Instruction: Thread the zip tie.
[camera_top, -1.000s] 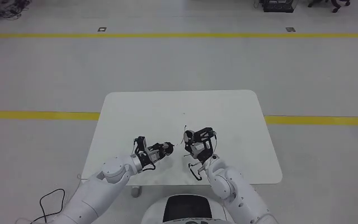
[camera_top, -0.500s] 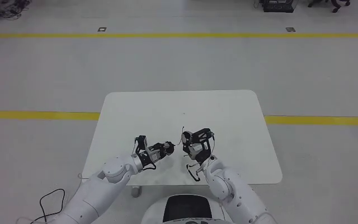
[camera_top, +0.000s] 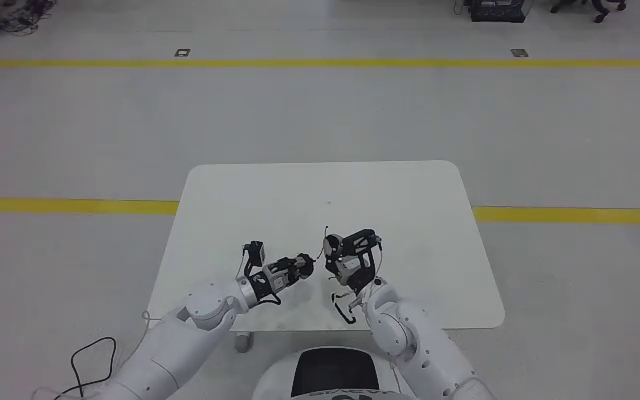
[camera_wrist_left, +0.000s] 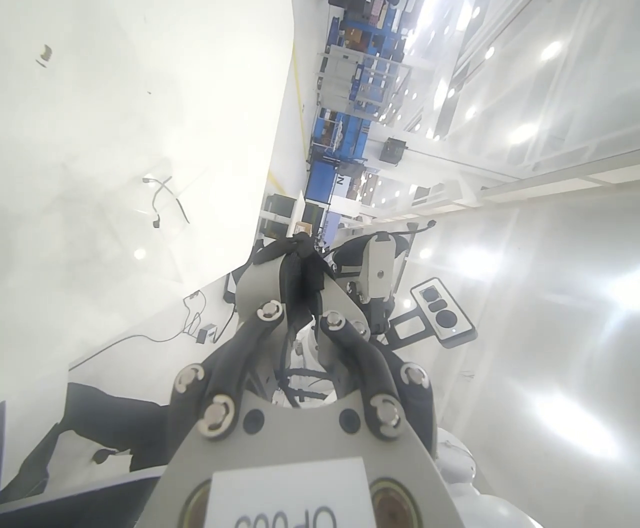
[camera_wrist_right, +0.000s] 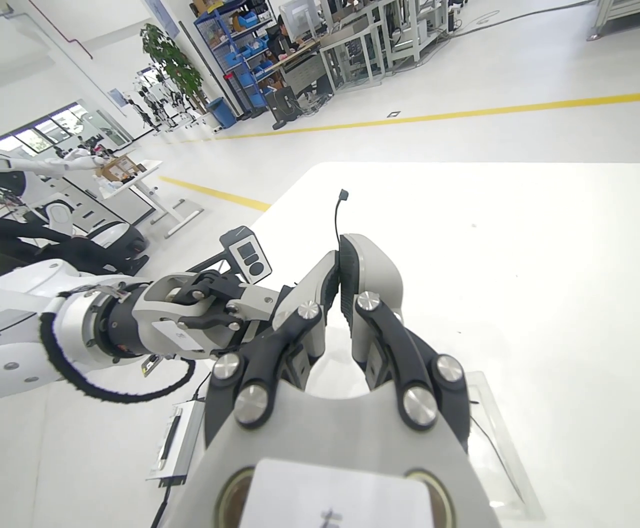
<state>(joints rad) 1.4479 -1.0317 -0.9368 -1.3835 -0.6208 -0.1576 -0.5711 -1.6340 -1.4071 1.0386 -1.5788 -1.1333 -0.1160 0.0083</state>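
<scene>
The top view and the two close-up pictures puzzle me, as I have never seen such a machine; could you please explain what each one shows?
This is a robot with two arms, working at a white table. The top view looks down from a camera above its arms. Each of the other two pictures comes from a camera on one wrist, looking along that arm's own hand. The right hand is shut on a thin black zip tie, whose small head sticks out past the fingertips. The left hand hangs close beside it, fingers pressed together; whether it grips anything I cannot tell. A few loose ties lie on the table.
</scene>
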